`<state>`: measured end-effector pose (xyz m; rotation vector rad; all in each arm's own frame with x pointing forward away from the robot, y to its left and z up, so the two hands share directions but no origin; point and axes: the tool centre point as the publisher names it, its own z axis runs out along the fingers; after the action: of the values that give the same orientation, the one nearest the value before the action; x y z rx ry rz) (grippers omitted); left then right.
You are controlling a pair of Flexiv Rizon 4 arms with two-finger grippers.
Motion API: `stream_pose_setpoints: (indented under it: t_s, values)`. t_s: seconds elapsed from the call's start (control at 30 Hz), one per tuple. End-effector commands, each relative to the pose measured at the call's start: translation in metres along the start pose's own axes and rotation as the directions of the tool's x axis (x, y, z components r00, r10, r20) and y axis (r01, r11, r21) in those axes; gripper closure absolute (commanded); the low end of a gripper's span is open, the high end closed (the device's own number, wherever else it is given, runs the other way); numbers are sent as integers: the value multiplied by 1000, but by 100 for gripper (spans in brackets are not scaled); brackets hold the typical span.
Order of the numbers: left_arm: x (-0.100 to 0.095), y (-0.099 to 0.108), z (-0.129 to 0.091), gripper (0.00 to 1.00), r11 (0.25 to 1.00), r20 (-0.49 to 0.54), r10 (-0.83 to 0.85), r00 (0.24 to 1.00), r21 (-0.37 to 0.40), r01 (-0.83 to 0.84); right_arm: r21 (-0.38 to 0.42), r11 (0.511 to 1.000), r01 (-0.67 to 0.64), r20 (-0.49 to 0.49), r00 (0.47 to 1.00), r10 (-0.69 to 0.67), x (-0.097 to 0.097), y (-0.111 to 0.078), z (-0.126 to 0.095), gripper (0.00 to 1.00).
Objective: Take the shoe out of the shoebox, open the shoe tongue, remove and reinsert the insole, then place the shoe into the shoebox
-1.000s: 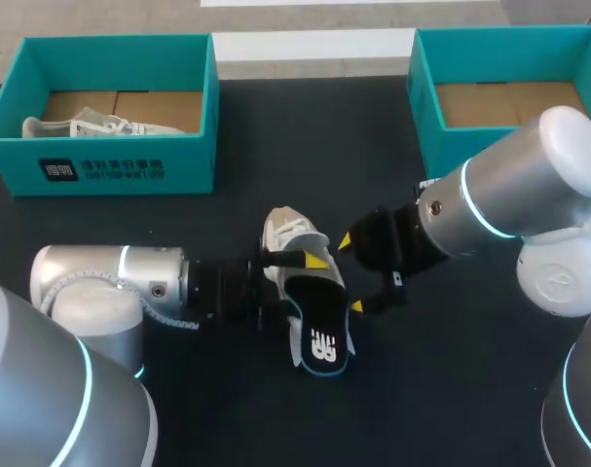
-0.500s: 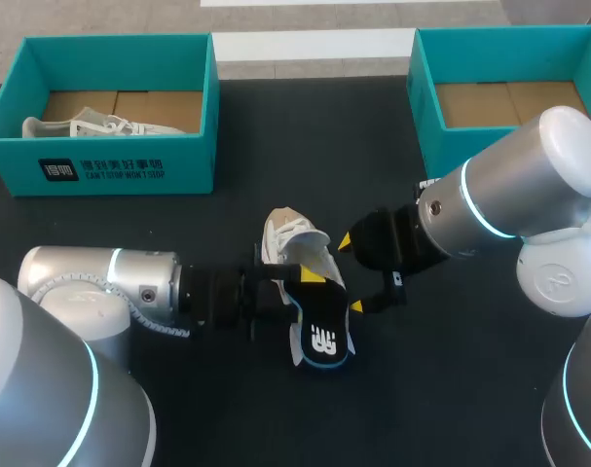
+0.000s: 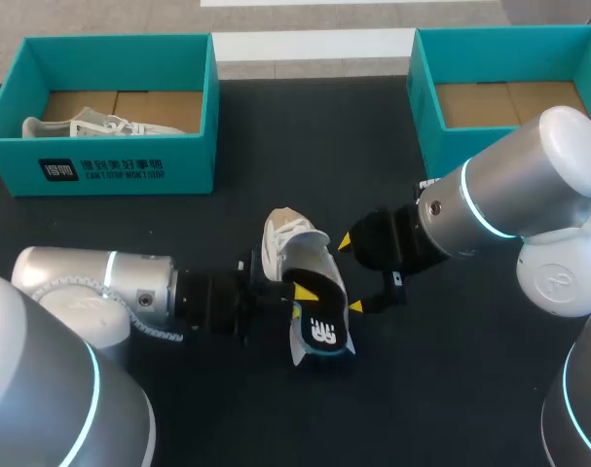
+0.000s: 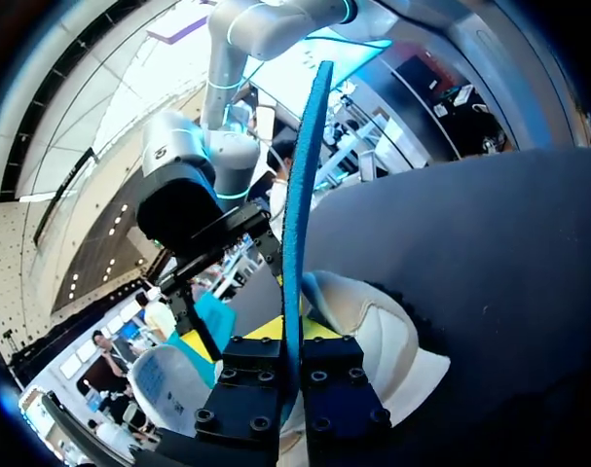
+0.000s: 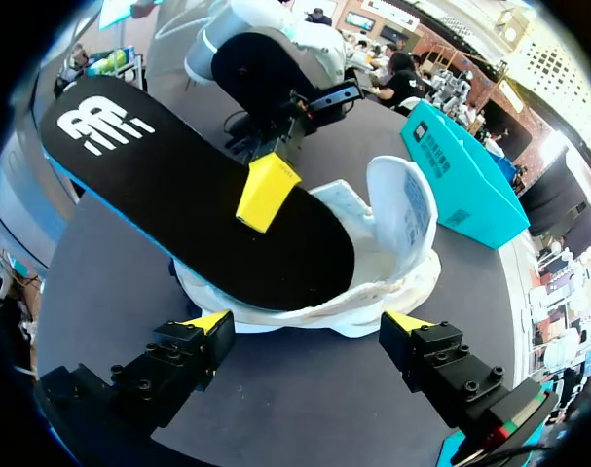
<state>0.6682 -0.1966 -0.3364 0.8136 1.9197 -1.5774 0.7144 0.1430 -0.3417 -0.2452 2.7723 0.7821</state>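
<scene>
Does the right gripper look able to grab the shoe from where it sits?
Probably yes. The right gripper is open, with the shoe just ahead and nothing between; the insole, held by the left gripper, sits over the shoe, not in front.

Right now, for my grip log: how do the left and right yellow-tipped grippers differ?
The left gripper is shut on the black, blue-edged insole; the right gripper is open and holds nothing. The left gripper holds the insole half out of the white shoe; the right gripper sits beside that shoe. Both are yellow-tipped.
</scene>
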Motion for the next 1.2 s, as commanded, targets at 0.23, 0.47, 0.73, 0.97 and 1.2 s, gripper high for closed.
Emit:
stream_pose_setpoints:
  t_s: [0.23, 0.47, 0.73, 0.97, 1.2]
  values:
    - [3, 30, 4, 100, 999, 17, 1, 1000, -33, 0, 0, 1000, 0, 1, 1000, 0, 1, 0, 0, 0]
    - [-8, 10, 0, 34, 1000, 43, 6, 999, 0, -6, 0, 1000, 0, 1, 1000, 0, 1, 0, 0, 0]
    - [-15, -14, -2, 50, 999, 49, 26, 998, 46, -29, 0, 1000, 0, 1, 1000, 0, 1, 0, 0, 0]
    - [-1, -17, 5, 91, 998, 29, 12, 1000, 60, -14, 0, 1000, 0, 1, 1000, 0, 1, 0, 0, 0]
    - [7, 5, 12, 100, 999, 40, 12, 999, 36, -14, 0, 1000, 0, 1, 1000, 0, 1, 0, 0, 0]
